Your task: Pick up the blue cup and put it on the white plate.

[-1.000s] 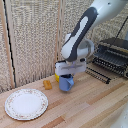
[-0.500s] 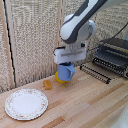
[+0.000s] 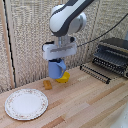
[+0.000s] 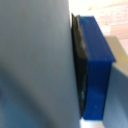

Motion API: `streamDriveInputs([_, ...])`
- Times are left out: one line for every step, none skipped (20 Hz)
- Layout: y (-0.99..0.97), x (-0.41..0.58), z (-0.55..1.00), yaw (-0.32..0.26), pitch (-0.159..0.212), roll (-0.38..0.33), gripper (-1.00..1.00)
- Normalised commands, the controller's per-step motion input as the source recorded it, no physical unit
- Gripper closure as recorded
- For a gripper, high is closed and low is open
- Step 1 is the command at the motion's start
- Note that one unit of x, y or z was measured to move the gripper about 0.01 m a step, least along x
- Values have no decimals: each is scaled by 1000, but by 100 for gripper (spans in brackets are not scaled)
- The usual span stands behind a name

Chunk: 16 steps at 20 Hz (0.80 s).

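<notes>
Cobalt cup (image 3: 56, 68) clamped in the gripper (image 3: 58, 64), clear of the table, in front of the yellow bowl (image 3: 63, 77) | grasp and lift done | alabaster dining ware (image 3: 26, 104) lies at about 7 o'clock from it | carry, lowering, release left.

one cobalt cup (image 3: 56, 68), one white plate (image 3: 26, 104), one yellow bowl (image 3: 64, 77)
</notes>
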Motion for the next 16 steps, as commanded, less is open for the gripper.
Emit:
streamDriveInputs([851, 540, 11, 13, 40, 0, 100])
streamDriveInputs([857, 529, 0, 16, 33, 0, 100])
streamDriveInputs([863, 526, 0, 18, 33, 0, 100])
streamDriveInputs([866, 514, 0, 22, 39, 0, 100])
streamDriveInputs([871, 500, 0, 27, 41, 0, 100])
streamDriveInputs([880, 477, 0, 33, 44, 0, 100])
streamDriveInputs([886, 457, 0, 39, 48, 0, 100])
streamDriveInputs([880, 429, -17, 46, 51, -4, 100])
streamDriveInputs([866, 406, -77, 51, 54, -17, 100])
streamDriveInputs([826, 374, -151, 56, 52, -34, 100])
streamDriveInputs([789, 363, -200, 56, 49, -49, 100])
streamDriveInputs([763, 320, -254, 60, 36, -64, 100])
streamDriveInputs([746, 291, -323, 61, 18, -103, 100])
streamDriveInputs([674, 214, -371, 61, 3, -139, 100])
streamDriveInputs([611, 129, -397, 63, 0, -167, 100])
streamDriveInputs([566, 63, -431, 62, 0, -190, 100])
